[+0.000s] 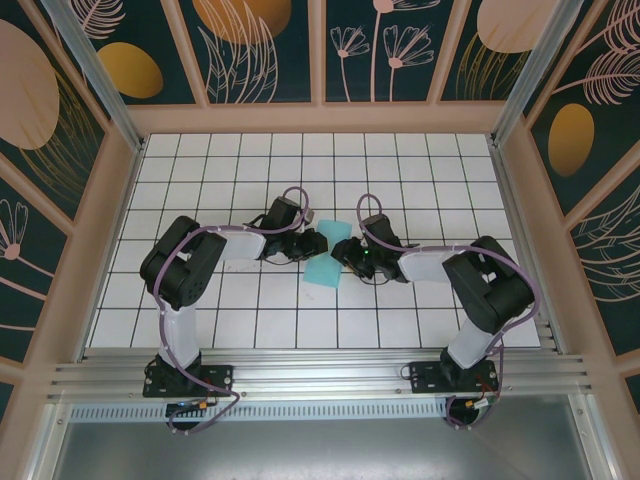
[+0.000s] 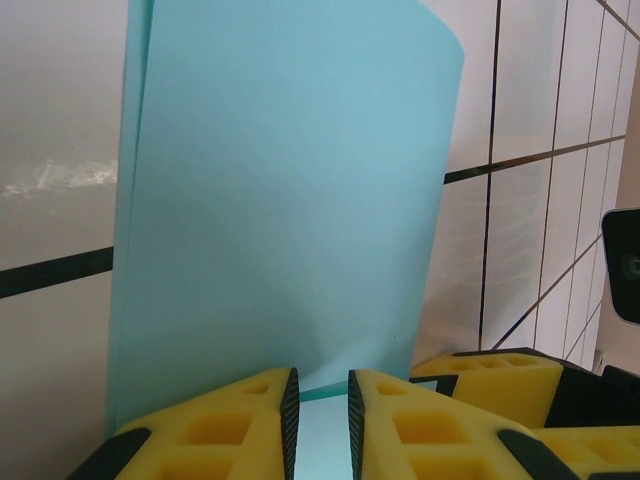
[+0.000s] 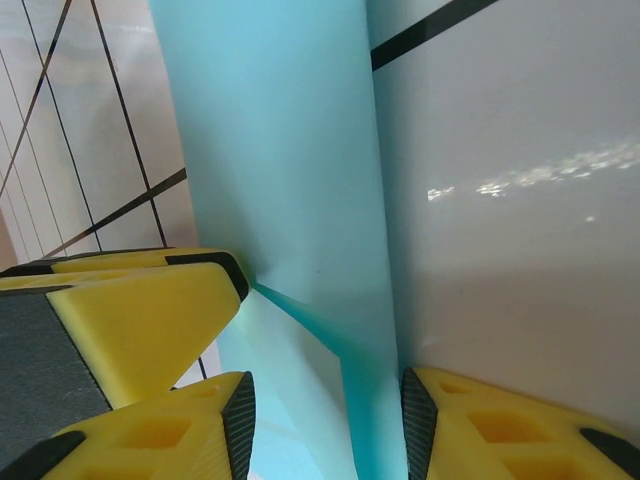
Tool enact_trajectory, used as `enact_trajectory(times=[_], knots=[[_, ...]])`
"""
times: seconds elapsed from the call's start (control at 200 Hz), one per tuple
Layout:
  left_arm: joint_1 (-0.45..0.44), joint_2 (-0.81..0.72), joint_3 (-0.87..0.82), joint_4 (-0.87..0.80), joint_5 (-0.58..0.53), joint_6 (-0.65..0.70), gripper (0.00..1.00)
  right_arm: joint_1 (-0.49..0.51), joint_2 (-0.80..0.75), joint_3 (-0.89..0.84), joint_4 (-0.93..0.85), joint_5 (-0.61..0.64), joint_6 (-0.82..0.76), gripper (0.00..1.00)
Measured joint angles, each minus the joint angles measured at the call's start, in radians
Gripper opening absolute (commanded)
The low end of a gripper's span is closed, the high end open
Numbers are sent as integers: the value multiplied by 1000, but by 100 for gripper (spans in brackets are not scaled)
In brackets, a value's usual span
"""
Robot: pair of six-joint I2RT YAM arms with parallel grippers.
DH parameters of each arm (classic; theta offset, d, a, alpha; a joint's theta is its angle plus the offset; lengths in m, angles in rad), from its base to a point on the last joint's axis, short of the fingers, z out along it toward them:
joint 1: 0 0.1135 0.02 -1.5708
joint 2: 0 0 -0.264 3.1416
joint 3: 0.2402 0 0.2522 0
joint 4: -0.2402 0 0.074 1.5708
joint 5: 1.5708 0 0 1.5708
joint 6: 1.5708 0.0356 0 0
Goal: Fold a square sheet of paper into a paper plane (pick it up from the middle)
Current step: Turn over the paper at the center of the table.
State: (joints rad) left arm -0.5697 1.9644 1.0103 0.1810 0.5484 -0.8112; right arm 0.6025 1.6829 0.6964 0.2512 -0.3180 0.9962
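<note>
The light cyan square sheet of paper (image 1: 327, 262) lies mid-table between both grippers, bent over on itself. In the left wrist view one flap of the paper (image 2: 290, 200) curves up beyond my left gripper (image 2: 318, 385). Its yellow fingers stand a narrow gap apart, with flat paper showing between them. In the right wrist view the paper (image 3: 290, 150) runs up from a crease between the wide-apart fingers of my right gripper (image 3: 325, 395). Seen from above, the left gripper (image 1: 312, 243) and right gripper (image 1: 346, 256) meet at the sheet's middle.
White gridded tabletop (image 1: 420, 170) spreads all around the sheet, bounded by a wooden frame (image 1: 320, 118). The other arm's yellow fingers (image 2: 500, 385) sit close at the right in the left wrist view. The left arm's finger (image 3: 130, 320) crowds the left of the right wrist view.
</note>
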Motion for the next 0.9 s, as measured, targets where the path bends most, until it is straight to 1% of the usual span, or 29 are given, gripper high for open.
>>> enact_trajectory(times=[0.125,0.32,0.896], knots=[[0,0,0,0,0,0,24,0,2,2,1,-11,1,44],[0,0,0,-1,-8,0,24,0,2,0,20,-32,-3,40],[0,0,0,0,-30,-2,24,0,10,-37,137,-72,-17,27]])
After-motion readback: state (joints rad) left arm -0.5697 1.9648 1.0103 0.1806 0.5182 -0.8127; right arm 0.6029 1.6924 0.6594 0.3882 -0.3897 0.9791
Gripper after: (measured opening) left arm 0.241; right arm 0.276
